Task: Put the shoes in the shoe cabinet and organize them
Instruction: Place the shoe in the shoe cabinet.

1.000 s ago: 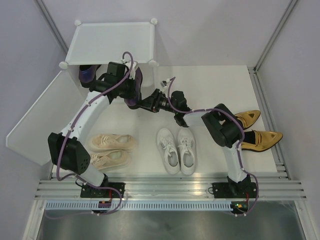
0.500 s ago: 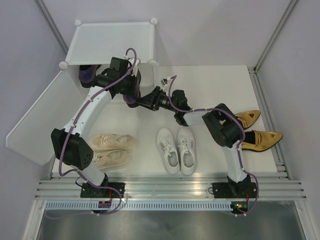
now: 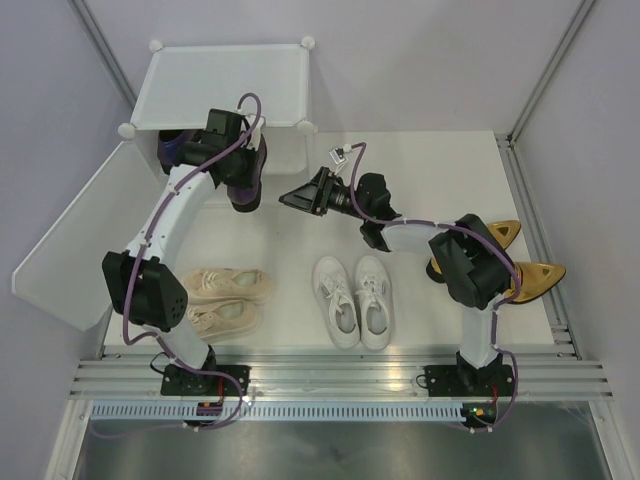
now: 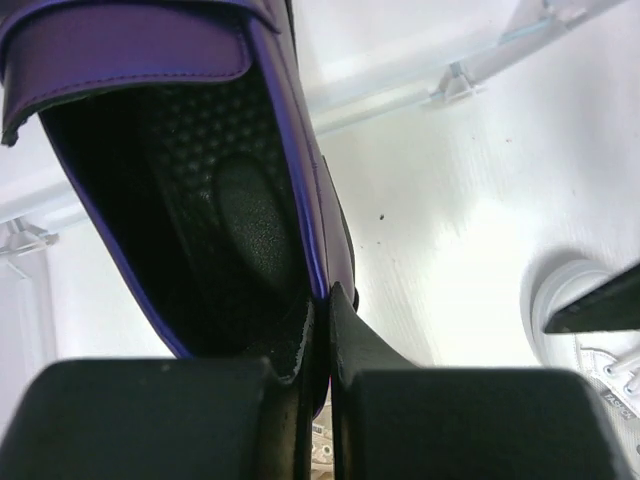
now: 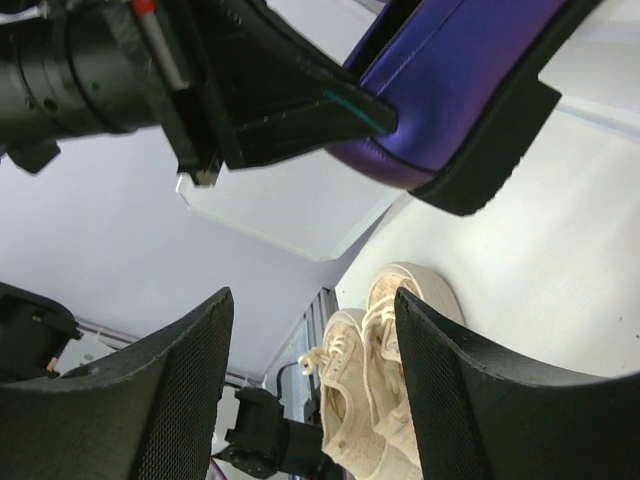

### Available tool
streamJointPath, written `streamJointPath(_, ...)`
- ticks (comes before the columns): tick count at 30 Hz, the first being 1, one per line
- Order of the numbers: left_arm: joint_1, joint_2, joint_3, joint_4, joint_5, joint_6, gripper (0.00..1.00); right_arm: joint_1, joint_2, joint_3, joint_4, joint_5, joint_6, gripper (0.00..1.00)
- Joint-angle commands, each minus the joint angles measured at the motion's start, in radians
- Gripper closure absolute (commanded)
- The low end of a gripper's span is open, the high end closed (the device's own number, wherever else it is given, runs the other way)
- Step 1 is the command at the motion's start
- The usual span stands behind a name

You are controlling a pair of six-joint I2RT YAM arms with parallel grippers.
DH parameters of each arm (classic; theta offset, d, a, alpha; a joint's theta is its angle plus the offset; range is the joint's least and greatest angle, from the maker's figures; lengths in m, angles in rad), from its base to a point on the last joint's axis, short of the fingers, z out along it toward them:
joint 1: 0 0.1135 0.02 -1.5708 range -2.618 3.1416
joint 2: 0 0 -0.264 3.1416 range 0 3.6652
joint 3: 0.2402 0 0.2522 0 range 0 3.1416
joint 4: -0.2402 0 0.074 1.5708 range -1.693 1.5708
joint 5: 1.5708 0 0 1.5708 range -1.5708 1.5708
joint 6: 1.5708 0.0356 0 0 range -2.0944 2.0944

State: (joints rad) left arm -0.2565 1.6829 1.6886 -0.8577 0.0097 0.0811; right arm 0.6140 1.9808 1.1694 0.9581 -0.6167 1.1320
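White translucent plastic formed the shoe cabinet, its door panel swung open to its left. A purple loafer showed in the cabinet's opening. At the cabinet's front, the left end effector was clenched on the side wall of the second purple loafer. The beige sneakers lay on the table before the cabinet. Right of the cabinet, the right end effector stood released, holding nothing. Farther right lay the white sneakers, then the gold heels.
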Motion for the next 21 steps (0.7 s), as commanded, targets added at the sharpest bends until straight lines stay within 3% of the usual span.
streamJointPath(1,0.026,-0.003,0.086,0.031,-0.030,0.043,0.98,0.000,-0.065,-0.030,-0.041,-0.038,-0.093,0.30)
streamJointPath(11,0.106,-0.011,0.131,0.034,0.038,0.066,0.98,-0.002,-0.207,-0.111,-0.202,-0.054,-0.234,0.29)
streamJointPath(18,0.184,0.003,0.161,0.034,0.108,0.150,0.98,-0.007,-0.310,-0.132,-0.425,-0.023,-0.398,0.28)
streamJointPath(21,0.188,0.011,0.183,0.031,0.116,0.196,0.98,-0.007,-0.344,-0.151,-0.437,-0.015,-0.411,0.28)
